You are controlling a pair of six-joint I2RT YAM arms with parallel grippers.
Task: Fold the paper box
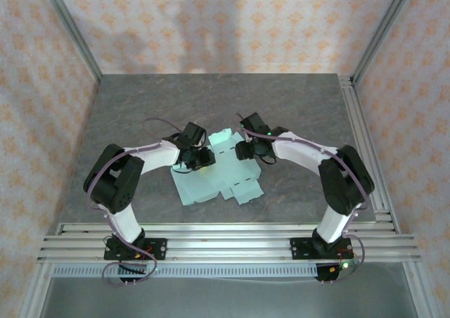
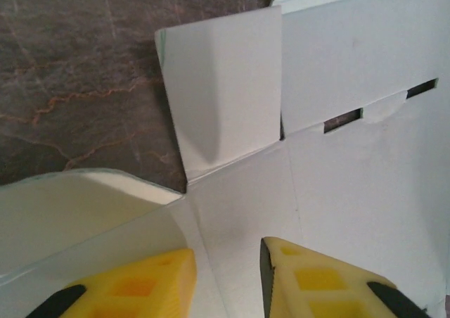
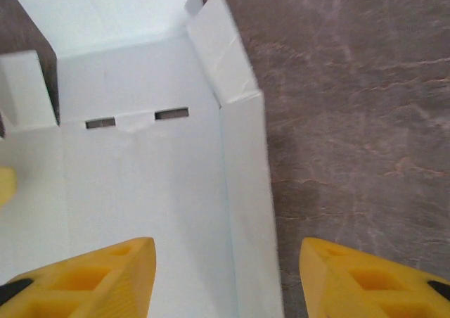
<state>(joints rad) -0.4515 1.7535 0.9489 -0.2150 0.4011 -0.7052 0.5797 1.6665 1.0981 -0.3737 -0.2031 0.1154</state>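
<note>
both arms bend inward from their bases, elbows out, wrists pitched down over the paper box, which lies mostly flat at the centre of the table. left gripper: jaws narrow but apart, straddling a crease beside a raised flap. right gripper: jaws wide, astride the upturned side wall, one finger over card, the other over table.

robot test cell in a lab

two robot arms stand bolted to aluminium rails at the near edge of a dark stone-look table, enclosed by metal frame posts and orange-patterned backdrop panels.
</note>
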